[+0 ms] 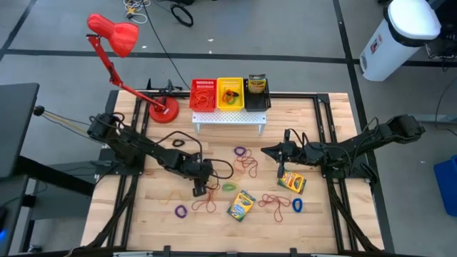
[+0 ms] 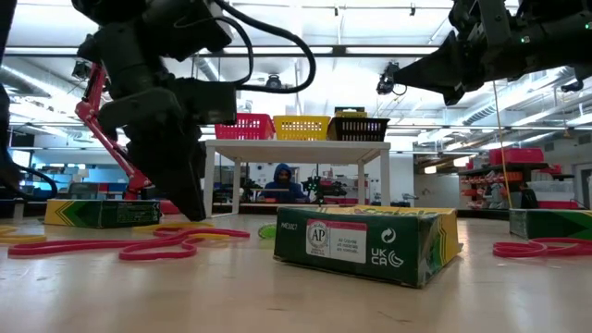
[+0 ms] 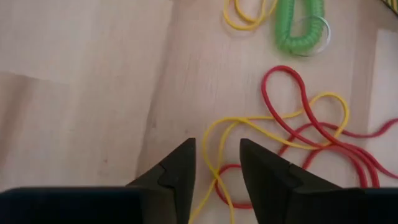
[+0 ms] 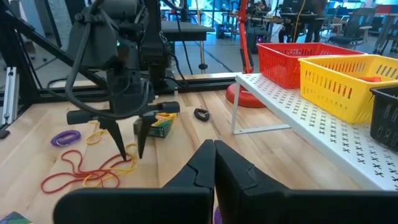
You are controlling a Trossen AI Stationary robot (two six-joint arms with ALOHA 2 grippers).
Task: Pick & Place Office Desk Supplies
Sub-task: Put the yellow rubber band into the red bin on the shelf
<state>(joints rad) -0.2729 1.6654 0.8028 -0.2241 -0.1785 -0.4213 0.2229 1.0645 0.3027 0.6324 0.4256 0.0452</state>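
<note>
My left gripper [image 1: 198,190] is open and points down at a tangle of red and yellow rubber bands [image 1: 206,204]. In the left wrist view its fingertips [image 3: 216,152] stand on either side of a yellow strand [image 3: 215,177]. My right gripper [image 1: 266,151] is shut [image 4: 214,155] and hangs above the table's middle, holding nothing. Two crayon boxes lie flat on the table [image 1: 241,205] [image 1: 291,182]; a third [image 2: 102,213] lies beyond the left gripper. Loose bands lie about: green [image 1: 228,187], purple [image 1: 181,211], blue [image 1: 297,205], red [image 1: 275,203]. My left gripper comes from above, pointing down, with its fingertips [image 3: 183,155] close to the table on either side of the yellow strand of the tangle. Whether they touch the strand or the table, I cannot tell.
A white perforated rack [image 1: 228,118] at the far edge carries a red basket [image 1: 203,94], a yellow basket [image 1: 230,93] and a black basket [image 1: 258,100] holding a crayon box. A red desk lamp's base [image 1: 163,109] stands left of the rack. More bands [image 1: 246,164] lie before the rack.
</note>
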